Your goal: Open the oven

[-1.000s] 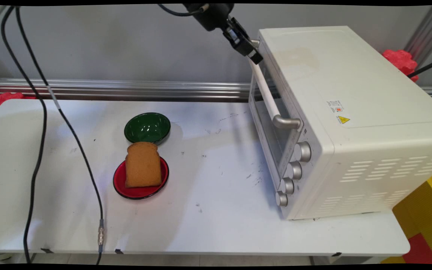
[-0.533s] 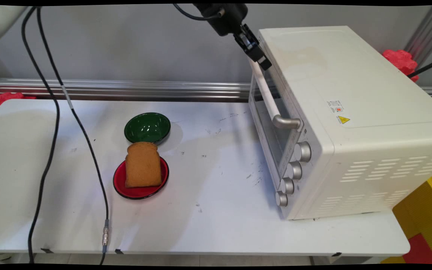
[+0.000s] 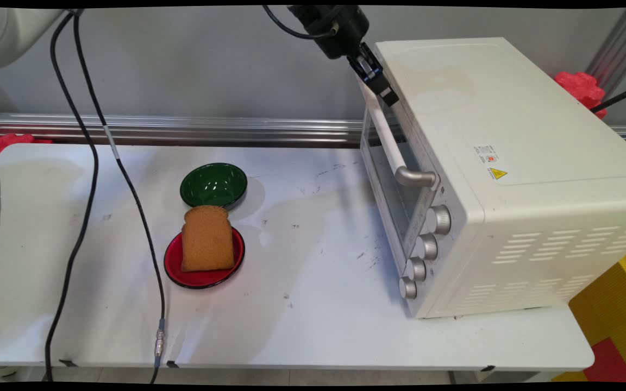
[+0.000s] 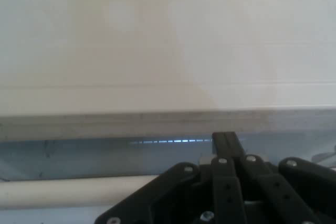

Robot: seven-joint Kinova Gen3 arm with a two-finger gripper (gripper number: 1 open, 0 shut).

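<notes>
White oven handle (image 3: 388,137) could slip free (gripper (image 3: 381,91), fingers together, only touches its far end).

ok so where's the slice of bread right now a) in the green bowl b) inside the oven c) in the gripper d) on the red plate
d, the slice of bread lies on the red plate, just in front of the green bowl, while the gripper is up at the top front edge of the oven.
</notes>
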